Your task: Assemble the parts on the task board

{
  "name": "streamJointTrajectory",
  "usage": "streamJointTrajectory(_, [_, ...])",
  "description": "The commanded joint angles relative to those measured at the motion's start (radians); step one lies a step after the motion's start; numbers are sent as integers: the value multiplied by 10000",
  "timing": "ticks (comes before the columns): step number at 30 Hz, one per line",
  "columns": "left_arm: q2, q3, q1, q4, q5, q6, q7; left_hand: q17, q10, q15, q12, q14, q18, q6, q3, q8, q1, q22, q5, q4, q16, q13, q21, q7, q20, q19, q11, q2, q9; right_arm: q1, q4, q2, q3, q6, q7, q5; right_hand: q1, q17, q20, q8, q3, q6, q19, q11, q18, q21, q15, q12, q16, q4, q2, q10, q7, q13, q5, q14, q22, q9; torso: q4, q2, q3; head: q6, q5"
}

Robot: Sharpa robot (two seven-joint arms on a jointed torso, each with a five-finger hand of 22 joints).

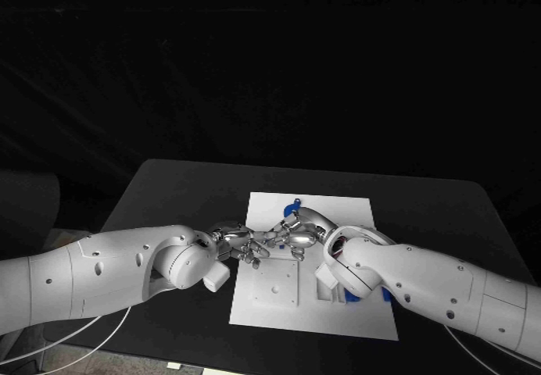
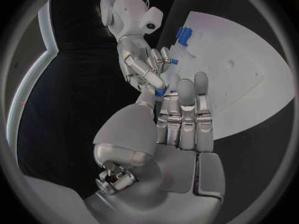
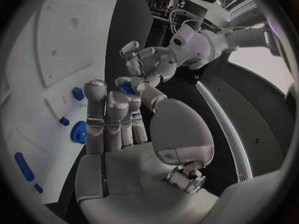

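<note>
The white task board point(image 1: 276, 293) lies in the middle of the black table. My left hand point(image 1: 231, 241) and right hand point(image 1: 302, 238) meet fingertip to fingertip above its middle. A small blue part point(image 2: 161, 92) sits between their fingertips, and both hands pinch it point(image 3: 127, 88). In the left wrist view my left hand point(image 2: 181, 119) reaches up to the right hand point(image 2: 140, 64). In the right wrist view my right hand point(image 3: 118, 119) faces the left hand point(image 3: 149, 64). Another blue part point(image 1: 291, 209) lies at the board's far end.
More blue parts point(image 1: 355, 297) stand at the board's right side, partly under my right arm. Several of them point(image 3: 79, 132) show on the board point(image 3: 56, 45) in the right wrist view. Two blue parts point(image 2: 182, 33) sit near the board's edge point(image 2: 249, 84).
</note>
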Motion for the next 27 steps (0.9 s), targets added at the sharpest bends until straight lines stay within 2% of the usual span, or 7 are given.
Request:
streamJointTrajectory(1, [11, 46, 43, 36, 162, 41, 487, -10, 88, -46, -60, -18, -122, 62, 587, 15, 485, 30, -42, -499, 70, -14, 41, -67, -45, 24, 8, 592, 142, -45, -22, 13, -51, 333, -8, 81, 71, -44, -62, 22, -137, 5, 37, 53, -68, -136, 7, -155, -89, 12, 55, -155, 29, -126, 138, -41, 623, 22, 4, 1, -5, -15, -14])
streamJointTrajectory(5, [-4, 46, 43, 45, 165, 64, 536, -13, 89, -44, -74, -26, -123, 61, 641, 15, 502, 58, -99, -543, 83, -13, 47, -62, -46, 13, 14, 641, 149, -45, -88, 20, -59, 237, 20, 159, 146, -139, -9, 22, -194, -351, -37, 127, 20, -491, 57, -543, -215, -8, 77, -455, 149, -464, 173, -104, 563, -224, 6, 9, -4, -18, -9])
streamJointTrajectory(12, [-35, 46, 43, 57, 147, 31, 637, -13, 124, -52, -74, -23, -119, 107, 688, 35, 532, 103, -182, -606, 119, -7, 61, -72, -50, 13, 3, 681, 175, -45, -156, 8, -69, 106, 92, 260, 149, -215, 58, 24, -139, -597, -69, 193, 109, -738, 106, -738, -279, -13, 21, -641, 251, -765, 201, -156, 534, -554, -1, 6, -6, -35, -3])
streamJointTrajectory(17, [-49, 46, 43, 67, 97, -13, 747, -5, 206, -80, -41, 20, -118, 213, 696, 65, 554, 135, -214, -649, 158, 2, 90, -107, -72, 49, -26, 684, 234, -46, -175, -6, -74, 78, 154, 335, 146, -328, 96, 12, -53, -942, -133, 251, 156, -1068, 146, -1141, -428, -32, -87, -931, 355, -1163, 238, -248, 473, -655, -2, 2, -5, -43, -9])
streamJointTrajectory(27, [-63, 47, 43, 89, 73, -81, 835, -12, 231, -92, 3, 46, -137, 240, 673, 51, 500, 179, -279, -638, 178, 11, 98, -132, -94, 66, -44, 787, 646, -49, -176, -17, -88, 106, 283, 431, 162, -410, 126, 13, -8, -1047, -148, 269, 192, -1265, 164, -1257, -489, -28, -182, -1005, 385, -1480, 268, -290, 448, -655, 2, 3, -2, -55, -8])
